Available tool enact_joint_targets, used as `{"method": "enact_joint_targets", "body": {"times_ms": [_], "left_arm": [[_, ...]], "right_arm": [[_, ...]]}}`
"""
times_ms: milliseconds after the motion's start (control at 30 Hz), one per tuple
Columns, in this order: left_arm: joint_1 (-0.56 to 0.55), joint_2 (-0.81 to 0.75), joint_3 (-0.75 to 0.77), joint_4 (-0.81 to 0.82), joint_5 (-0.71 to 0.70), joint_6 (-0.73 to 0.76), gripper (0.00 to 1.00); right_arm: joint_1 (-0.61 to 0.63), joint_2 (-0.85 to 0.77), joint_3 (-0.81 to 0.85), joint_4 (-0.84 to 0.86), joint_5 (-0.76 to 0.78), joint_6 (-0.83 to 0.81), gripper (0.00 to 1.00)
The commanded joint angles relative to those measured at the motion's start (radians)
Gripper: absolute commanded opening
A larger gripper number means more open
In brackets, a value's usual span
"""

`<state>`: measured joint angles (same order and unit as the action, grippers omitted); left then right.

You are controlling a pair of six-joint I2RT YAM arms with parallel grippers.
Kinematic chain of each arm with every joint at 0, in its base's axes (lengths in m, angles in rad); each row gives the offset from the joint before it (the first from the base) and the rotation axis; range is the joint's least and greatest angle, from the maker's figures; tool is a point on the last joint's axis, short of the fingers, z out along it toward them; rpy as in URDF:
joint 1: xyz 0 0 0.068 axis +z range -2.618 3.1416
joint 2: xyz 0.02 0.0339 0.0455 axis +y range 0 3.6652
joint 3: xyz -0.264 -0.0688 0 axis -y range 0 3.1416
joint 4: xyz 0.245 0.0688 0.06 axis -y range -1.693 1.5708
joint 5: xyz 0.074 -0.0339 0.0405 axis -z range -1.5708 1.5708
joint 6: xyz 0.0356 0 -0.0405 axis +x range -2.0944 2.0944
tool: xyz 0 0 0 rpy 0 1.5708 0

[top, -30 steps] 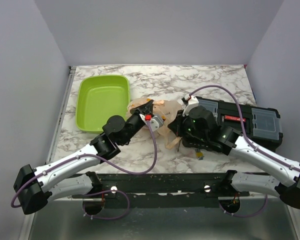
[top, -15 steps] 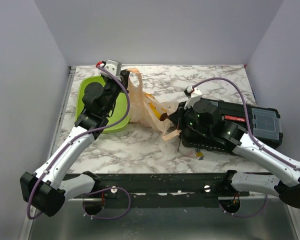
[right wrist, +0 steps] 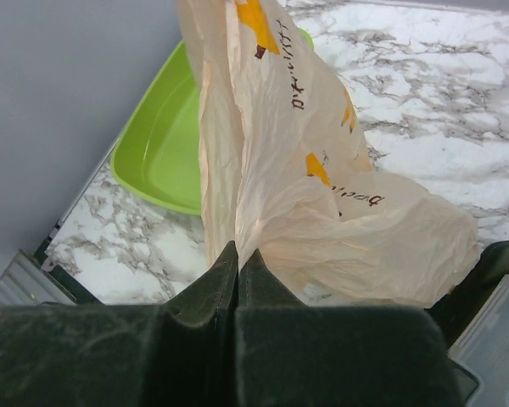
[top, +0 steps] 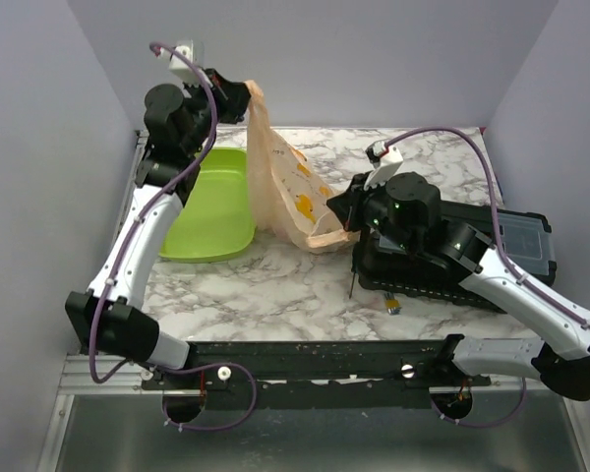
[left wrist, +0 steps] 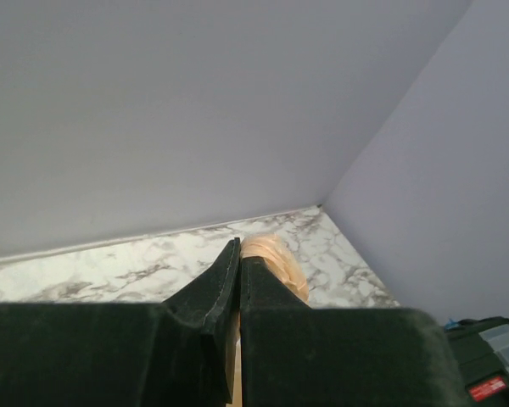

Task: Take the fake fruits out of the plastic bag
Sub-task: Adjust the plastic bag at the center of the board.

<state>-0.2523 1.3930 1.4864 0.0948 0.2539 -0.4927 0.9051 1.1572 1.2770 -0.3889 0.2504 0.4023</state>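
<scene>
Top external view is showing me the plastic bag point(top: 285, 187) hanging slantwise over the table point(top: 275, 285), my left jaws pinching its high end, my right jaws pinching its low bulging end, where I am guessing the unseen fake fruits are sitting

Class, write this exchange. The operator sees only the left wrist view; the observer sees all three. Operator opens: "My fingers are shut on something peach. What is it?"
Observer: The plastic bag; your left gripper holds its top end high above the table.
Operator: Is the other end free?
Observer: No, the right gripper is shut on its lower end.
Operator: Any fruit out?
Observer: None shows on the table or in the visible part of the green tray.
</scene>
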Motion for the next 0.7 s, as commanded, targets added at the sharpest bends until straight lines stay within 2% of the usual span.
{"method": "enact_joint_targets", "body": {"times_ms": [0,133,233,333,500,667], "left_arm": [[0.006,0.137,0.231,-0.159,0.165,-0.125,0.00],[0.007,0.206,0.300,-0.154,0.237,-0.128,0.00],[0.007,0.218,0.301,-0.194,0.242,-0.073,0.00],[0.007,0.218,0.290,-0.264,0.239,0.013,0.00],[0.007,0.174,0.243,-0.436,0.218,0.145,0.02],[0.007,0.018,0.097,-0.491,0.169,0.176,0.44]], "right_arm": [[0.005,-0.040,0.041,-0.017,0.027,-0.045,0.01],[0.005,-0.076,0.011,-0.019,0.001,-0.057,0.01],[0.005,-0.081,-0.044,-0.010,-0.090,-0.051,0.01],[0.005,-0.075,-0.112,0.033,-0.188,-0.026,0.01],[0.005,-0.055,-0.182,0.063,-0.235,0.003,0.01],[0.005,-0.072,-0.232,0.043,-0.230,0.007,0.01]]}}
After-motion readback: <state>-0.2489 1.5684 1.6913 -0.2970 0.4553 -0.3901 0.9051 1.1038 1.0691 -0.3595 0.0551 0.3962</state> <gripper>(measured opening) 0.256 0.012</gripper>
